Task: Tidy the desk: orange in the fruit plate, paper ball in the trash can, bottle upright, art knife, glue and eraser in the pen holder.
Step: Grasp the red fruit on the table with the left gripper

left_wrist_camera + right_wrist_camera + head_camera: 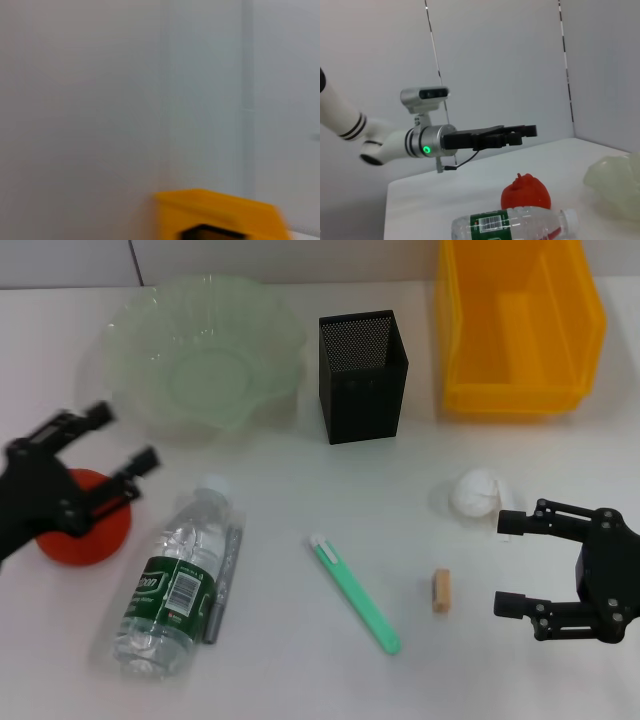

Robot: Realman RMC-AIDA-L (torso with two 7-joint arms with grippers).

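On the white desk [300, 660], near the left edge: orange [85, 530], with left gripper [125, 440] above it, jaws wide apart, nothing between them, clear of the fruit as seen from the right wrist view. Just right of the orange: bottle [180, 580] lying on its side, white cap pointing toward the back, a slim grey stick [222, 585] alongside and touching it. Behind these: pale-green fruit plate [130, 330], nothing in it. Right of the plate: black mesh pen holder [362, 375], upright. Farther right, at the back: yellow trash can [520, 390], nothing visible inside. Toward the front centre: green art knife [355, 593], lying diagonally. Right of the knife, apart from it: tan eraser [441, 591]. Behind the eraser: paper ball [474, 493]. At the right edge: right gripper [508, 565], jaws wide open, holding nothing, one fingertip just beside the paper ball, eraser near the other.
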